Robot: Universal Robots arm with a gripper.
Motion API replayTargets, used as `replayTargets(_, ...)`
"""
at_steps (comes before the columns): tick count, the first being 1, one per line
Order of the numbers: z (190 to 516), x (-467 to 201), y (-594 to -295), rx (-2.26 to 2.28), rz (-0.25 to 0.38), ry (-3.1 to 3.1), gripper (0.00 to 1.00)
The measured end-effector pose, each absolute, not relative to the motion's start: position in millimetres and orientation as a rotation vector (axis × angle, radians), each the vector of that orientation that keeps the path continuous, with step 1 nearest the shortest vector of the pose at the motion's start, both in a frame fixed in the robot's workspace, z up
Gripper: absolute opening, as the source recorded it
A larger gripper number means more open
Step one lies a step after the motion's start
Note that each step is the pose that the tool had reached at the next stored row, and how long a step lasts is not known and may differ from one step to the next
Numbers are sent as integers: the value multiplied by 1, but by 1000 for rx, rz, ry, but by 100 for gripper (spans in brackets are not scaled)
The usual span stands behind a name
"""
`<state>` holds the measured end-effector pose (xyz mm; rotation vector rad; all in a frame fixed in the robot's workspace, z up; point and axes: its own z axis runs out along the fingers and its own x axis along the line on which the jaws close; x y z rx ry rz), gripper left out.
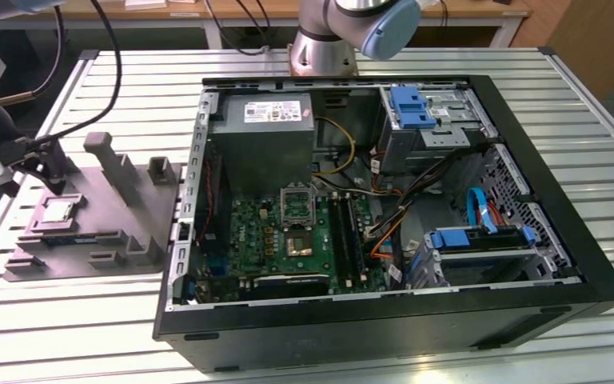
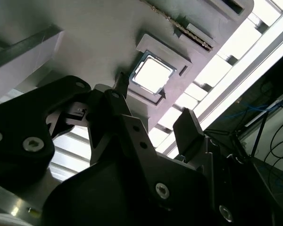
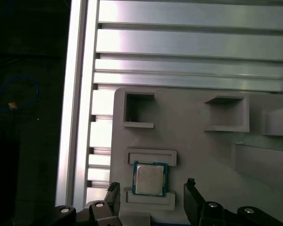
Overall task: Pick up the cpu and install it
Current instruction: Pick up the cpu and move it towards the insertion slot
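Cut off: arm [image 1: 352, 22] ran off the exterior view's upper edge; end effector [image 3: 152, 186] body cropped in both wrist views.
Surface: slatted metal worktop [image 1: 83, 320], bearing a grey fixture tray [image 3: 188, 150] and an open computer case [image 1: 392, 328].
cpu [image 3: 150, 179]: flat in a square tray recess, exterior view's left, outside the case.
End effector: spread wide, fingers [image 3: 192, 202] flanking the cpu, gripping nothing; contact unclear.

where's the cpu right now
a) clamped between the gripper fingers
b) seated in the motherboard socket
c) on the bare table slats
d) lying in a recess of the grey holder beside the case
d: in the first wrist view the cpu lies flat in a recess of the grey holder, and the gripper is open, one finger on either side, clear of it.
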<state>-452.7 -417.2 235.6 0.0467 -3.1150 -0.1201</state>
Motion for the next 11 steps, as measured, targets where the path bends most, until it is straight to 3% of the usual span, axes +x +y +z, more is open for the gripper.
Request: replayTargets(11, 218, -453, -417, -1, -97, -3123, 65)
